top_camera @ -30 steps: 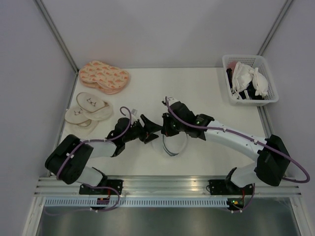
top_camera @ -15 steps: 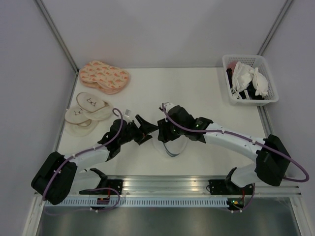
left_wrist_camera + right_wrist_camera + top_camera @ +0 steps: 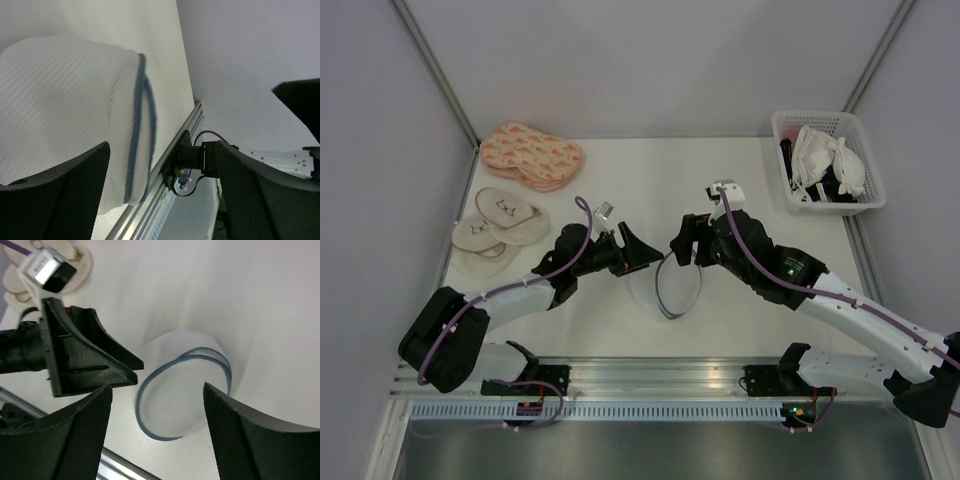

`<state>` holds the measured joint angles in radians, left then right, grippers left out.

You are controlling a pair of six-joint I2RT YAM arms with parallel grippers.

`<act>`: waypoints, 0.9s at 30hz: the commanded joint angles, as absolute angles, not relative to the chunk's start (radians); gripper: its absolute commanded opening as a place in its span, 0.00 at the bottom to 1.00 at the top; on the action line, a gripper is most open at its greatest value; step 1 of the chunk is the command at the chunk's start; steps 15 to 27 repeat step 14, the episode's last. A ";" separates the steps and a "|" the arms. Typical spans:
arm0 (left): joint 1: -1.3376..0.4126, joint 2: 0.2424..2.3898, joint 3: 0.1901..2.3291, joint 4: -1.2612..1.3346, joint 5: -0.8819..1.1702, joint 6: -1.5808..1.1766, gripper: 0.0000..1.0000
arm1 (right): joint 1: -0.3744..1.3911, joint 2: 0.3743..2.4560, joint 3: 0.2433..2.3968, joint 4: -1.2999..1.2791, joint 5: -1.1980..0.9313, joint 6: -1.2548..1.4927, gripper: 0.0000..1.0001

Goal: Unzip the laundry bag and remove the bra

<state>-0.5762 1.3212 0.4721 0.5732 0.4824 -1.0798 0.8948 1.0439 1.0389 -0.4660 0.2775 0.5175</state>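
The white bench (image 3: pixel 711 169) fills the middle of the top view, with grey walls on three sides. The right arm (image 3: pixel 840 295) reaches from the near right corner toward the centre, and the left arm (image 3: pixel 510 298) reaches from the near left to meet it. A white lattice basket (image 3: pixel 830 207) stands at the far right edge, heaped with cream-white padded garments (image 3: pixel 830 160) and something dark. On the left side, well apart from the basket, lie a pink patterned pair of slippers (image 3: pixel 532 155) and, nearer, a cream pair of slippers (image 3: pixel 500 225). The laundry bag (image 3: pixel 670 290) lies on the bench at the centre, close to the near edge, just below the tips of both arms. It is a round drum of white mesh, and what lies inside it cannot be made out. The left jaws stand spread wide and grasp nothing, with the bag (image 3: pixel 65 100) just beyond them in the left wrist view. The right jaws are likewise released, hanging over the bag (image 3: pixel 182 390) with nothing between them. Whether either pair touches the mesh cannot be told. A thin blue-grey zip line (image 3: pixel 150 382) rings the bag's rim.
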 commanded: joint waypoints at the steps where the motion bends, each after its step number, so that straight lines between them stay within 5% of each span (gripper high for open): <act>1: -0.626 1.333 0.623 0.452 0.539 -0.859 0.89 | 0.896 1.066 1.091 -0.643 0.440 0.606 0.80; 2: -0.644 1.327 0.639 0.419 0.526 -0.835 0.89 | 0.894 1.062 1.094 -0.661 0.465 0.614 0.97; 3: -0.650 1.325 0.656 0.390 0.506 -0.800 0.89 | 0.891 1.048 1.095 -0.682 0.465 0.614 0.98; 12: -0.680 1.321 0.736 0.059 0.379 -0.585 0.89 | 0.890 0.962 1.071 -0.727 0.482 0.646 0.98; 27: -0.686 1.330 0.742 0.051 0.382 -0.565 0.89 | 0.890 0.956 1.068 -0.727 0.485 0.646 0.98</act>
